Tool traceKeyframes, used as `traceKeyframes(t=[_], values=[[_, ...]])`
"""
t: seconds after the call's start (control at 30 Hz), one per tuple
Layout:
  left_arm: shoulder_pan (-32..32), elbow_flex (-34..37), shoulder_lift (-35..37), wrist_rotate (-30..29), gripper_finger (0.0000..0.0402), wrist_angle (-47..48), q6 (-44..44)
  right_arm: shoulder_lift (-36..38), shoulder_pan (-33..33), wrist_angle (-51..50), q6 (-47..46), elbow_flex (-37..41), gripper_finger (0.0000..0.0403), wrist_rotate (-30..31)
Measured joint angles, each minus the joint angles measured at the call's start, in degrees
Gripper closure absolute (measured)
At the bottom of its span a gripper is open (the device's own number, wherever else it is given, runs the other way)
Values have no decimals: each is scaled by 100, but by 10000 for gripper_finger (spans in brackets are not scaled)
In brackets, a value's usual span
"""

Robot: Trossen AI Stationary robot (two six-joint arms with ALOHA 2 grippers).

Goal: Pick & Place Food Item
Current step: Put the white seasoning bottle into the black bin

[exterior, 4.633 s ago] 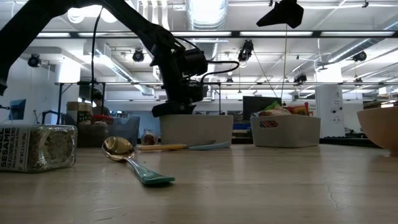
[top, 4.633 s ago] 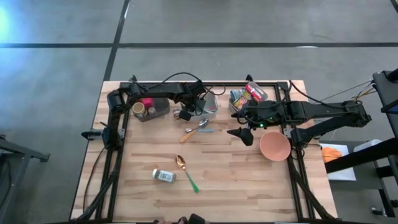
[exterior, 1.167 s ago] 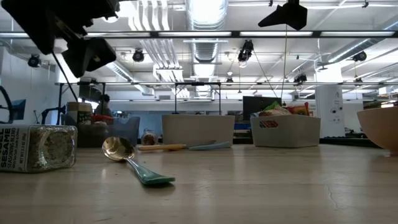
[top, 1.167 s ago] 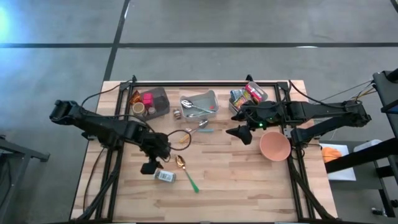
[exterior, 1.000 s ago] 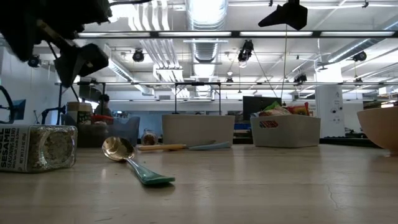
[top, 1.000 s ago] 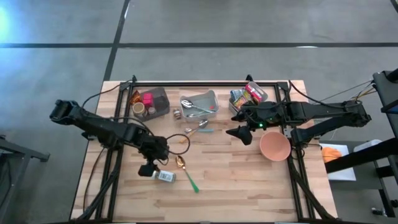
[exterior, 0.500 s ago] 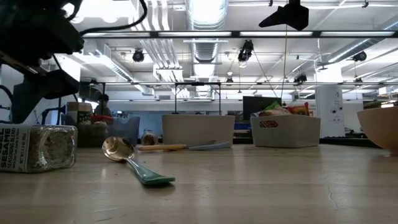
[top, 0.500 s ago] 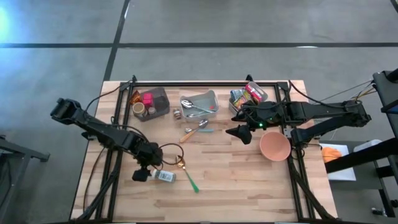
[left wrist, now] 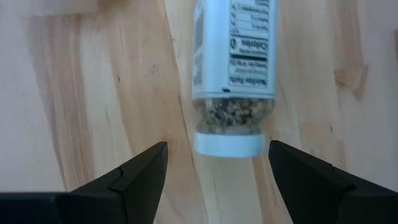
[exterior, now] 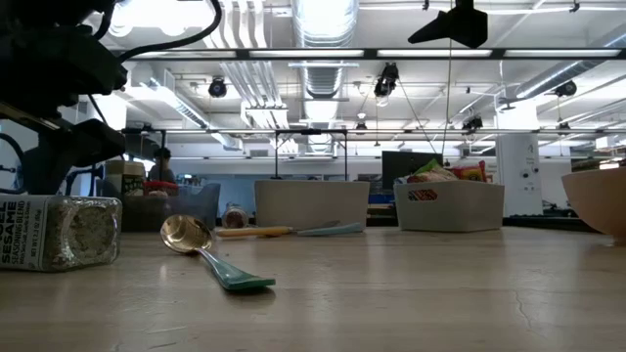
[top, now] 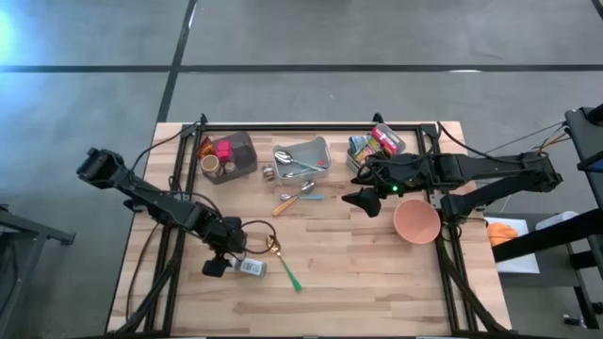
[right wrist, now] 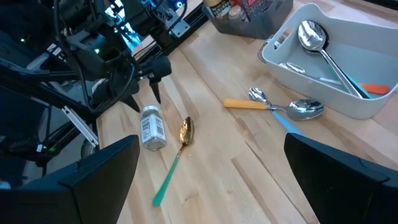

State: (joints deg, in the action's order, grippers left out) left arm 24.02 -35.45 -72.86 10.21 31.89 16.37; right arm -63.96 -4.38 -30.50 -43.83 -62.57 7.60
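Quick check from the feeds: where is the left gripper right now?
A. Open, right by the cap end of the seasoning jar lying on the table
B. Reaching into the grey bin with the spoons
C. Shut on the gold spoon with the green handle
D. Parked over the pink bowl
A. The left gripper is open, one finger either side of the white cap of the seasoning jar, which lies on its side on the table, not yet gripped.

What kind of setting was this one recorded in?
Most likely a robotics lab or workshop in an industrial hall. The low view shows exposed ceiling ducts and strip lights; the high view shows a bare concrete floor around a wooden table framed by black rails.
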Motion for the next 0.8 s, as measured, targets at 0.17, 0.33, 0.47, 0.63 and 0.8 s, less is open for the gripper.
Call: traceKeyframes(t=[0.17, 0.33, 0.47, 0.63, 0.8], values=[[2, 100, 0, -36, 116, -393, 21, 0, 0, 1, -41, 0, 4, 0], [6, 116, -7, -55, 116, -429, 17, 0, 0, 0, -81, 0, 4, 0], [6, 186, -7, -82, 116, -510, 14, 0, 0, -2, -79, 0, 4, 0], [12, 270, -7, -79, 116, -616, 21, 0, 0, 0, -79, 0, 4, 0], [50, 289, -11, -85, 116, -729, 62, 0, 1, 0, -93, 0, 4, 0]])
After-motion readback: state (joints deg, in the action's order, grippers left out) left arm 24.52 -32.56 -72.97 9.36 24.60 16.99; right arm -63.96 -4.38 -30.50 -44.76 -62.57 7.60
